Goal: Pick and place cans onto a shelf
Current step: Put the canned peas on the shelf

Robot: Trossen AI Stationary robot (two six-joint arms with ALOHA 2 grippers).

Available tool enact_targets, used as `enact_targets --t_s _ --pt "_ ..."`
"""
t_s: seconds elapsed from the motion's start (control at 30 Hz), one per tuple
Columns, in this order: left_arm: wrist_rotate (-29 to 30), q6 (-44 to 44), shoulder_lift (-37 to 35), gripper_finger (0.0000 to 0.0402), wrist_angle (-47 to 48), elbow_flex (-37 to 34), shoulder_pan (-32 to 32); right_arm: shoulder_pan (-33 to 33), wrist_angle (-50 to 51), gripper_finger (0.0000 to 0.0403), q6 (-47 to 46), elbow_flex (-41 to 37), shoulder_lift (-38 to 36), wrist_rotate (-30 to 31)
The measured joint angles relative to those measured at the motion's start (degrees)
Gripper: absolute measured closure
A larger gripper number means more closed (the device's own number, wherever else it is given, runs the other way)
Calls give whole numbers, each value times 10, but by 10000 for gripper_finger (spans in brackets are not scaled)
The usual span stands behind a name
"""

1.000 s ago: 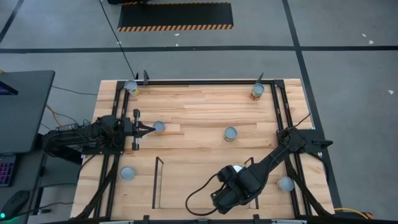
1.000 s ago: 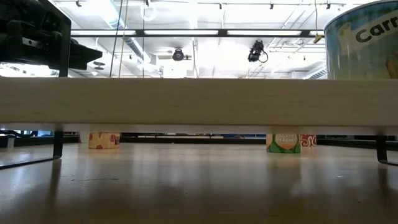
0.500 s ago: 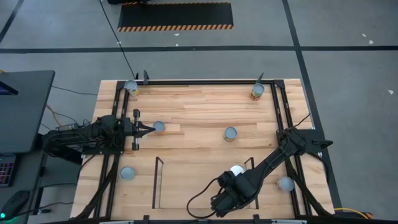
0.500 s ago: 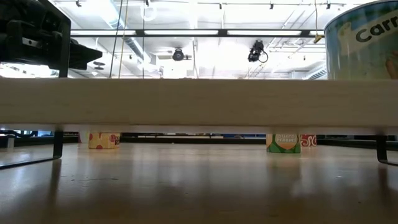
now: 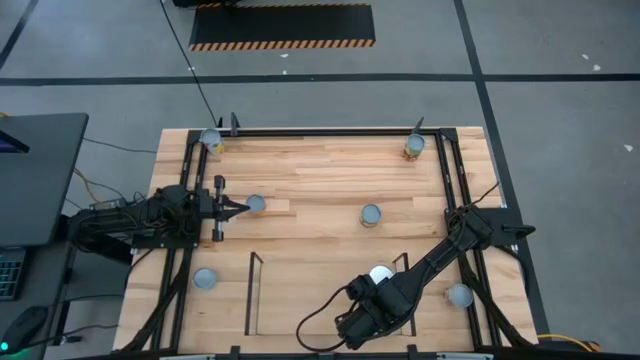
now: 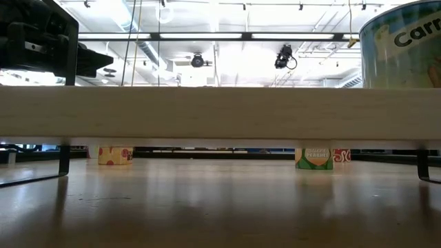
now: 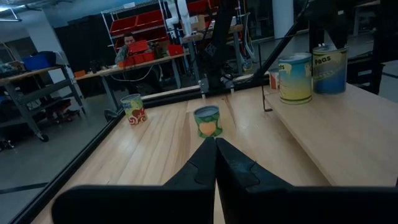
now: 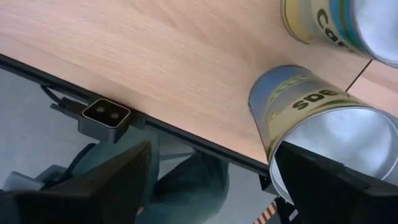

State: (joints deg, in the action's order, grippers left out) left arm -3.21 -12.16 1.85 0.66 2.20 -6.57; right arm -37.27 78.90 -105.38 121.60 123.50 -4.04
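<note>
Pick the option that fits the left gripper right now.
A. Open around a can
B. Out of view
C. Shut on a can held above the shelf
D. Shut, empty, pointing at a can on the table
D: in the left wrist view the left gripper has its fingertips pressed together with nothing between them, and a green-labelled can stands apart just ahead of it.

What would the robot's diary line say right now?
left gripper: shut, pointing at silver can | right gripper: open, over shelf, by white-topped can
</note>
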Motion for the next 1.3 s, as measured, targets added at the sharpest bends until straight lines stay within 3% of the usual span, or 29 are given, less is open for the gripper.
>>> enact_targets --t_s 1.3 --pt "0 0 0 390 0 0 0 0 -29 55 2 1 -5 -23"
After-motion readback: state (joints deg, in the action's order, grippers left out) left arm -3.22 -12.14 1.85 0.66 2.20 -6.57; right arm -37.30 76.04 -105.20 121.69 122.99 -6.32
